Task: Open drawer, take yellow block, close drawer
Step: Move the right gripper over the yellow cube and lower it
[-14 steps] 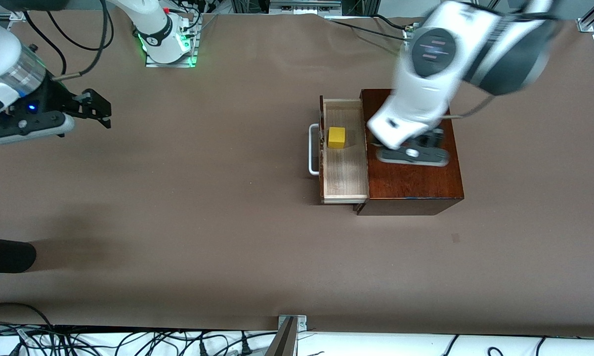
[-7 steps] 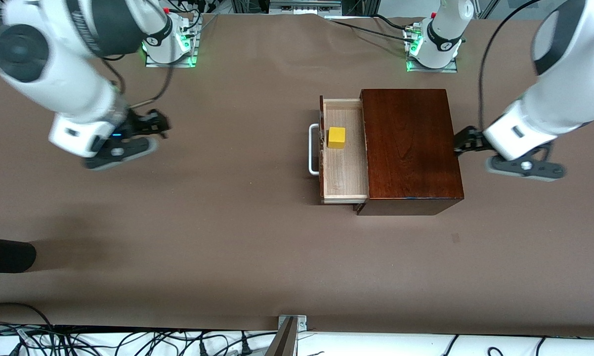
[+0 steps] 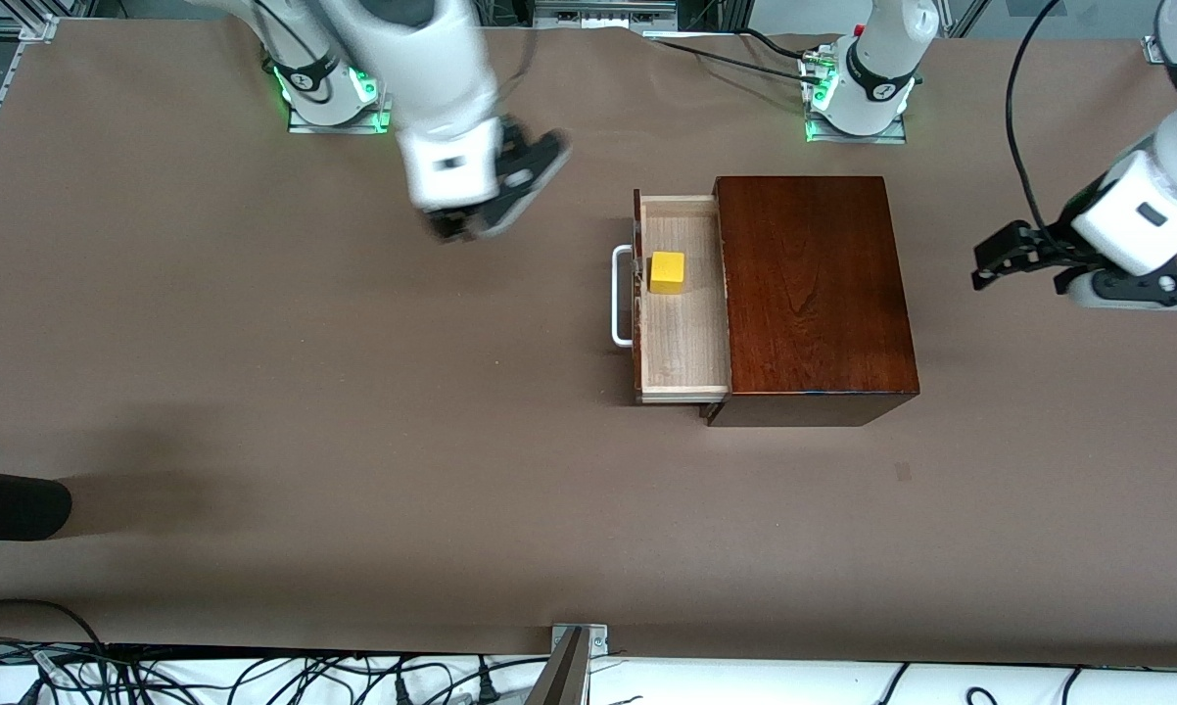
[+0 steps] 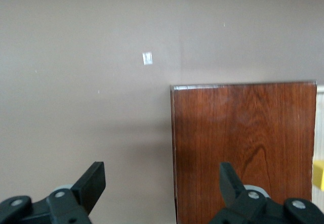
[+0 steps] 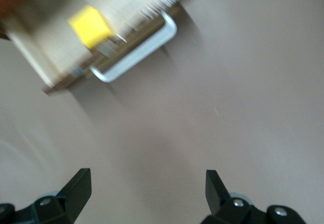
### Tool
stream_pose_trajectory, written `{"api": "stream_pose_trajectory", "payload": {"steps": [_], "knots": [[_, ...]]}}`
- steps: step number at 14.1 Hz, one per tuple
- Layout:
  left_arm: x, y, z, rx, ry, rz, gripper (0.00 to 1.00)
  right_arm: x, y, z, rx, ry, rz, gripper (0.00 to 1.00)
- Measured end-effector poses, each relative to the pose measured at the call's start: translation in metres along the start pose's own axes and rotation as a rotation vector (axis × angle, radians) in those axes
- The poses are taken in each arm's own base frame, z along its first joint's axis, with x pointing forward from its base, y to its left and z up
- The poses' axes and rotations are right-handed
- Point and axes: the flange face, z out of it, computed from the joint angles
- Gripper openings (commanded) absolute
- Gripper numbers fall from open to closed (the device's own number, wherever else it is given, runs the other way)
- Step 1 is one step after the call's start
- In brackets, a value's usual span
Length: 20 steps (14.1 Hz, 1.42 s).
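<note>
Our right gripper (image 3: 540,162) hangs over bare bench (image 3: 353,392), jaws wide and empty; the left gripper (image 3: 1000,259) waits, likewise agape. The yellow block (image 3: 667,272) lies ahead of our jaws in the open drawer (image 3: 684,333). We should centre above it, then descend straight.

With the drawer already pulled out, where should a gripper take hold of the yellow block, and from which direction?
Probably from straight above. The yellow block sits upright in the open drawer, close to the drawer front, so the walls block a sideways approach. Pinch two opposite vertical faces, most likely those facing along the drawer's length, where pale floor shows. The right gripper, open over bare table, is the closer one.
</note>
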Motion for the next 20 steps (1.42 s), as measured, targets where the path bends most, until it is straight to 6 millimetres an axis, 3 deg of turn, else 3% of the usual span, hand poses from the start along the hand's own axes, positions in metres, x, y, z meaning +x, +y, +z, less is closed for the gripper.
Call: {"api": "stream_pose_trajectory", "payload": {"steps": [5,9,11,13,20], "knots": [[-0.015,0.003,0.004,0.009,0.015,0.009,1.00,0.067,-0.099,0.075,0.008,0.025,-0.269,1.00],[-0.016,0.009,0.004,0.009,0.015,0.020,1.00,0.107,-0.156,0.137,-0.071,-0.008,-0.396,1.00],[-0.016,0.012,0.004,0.009,0.014,0.025,1.00,0.117,-0.161,0.165,-0.100,-0.026,-0.428,1.00],[-0.016,0.012,0.004,0.009,0.014,0.026,1.00,0.123,-0.155,0.178,-0.129,-0.035,-0.480,1.00],[-0.017,0.014,0.004,0.009,0.014,0.028,1.00,0.128,-0.137,0.173,-0.151,-0.028,-0.581,1.00]]}}
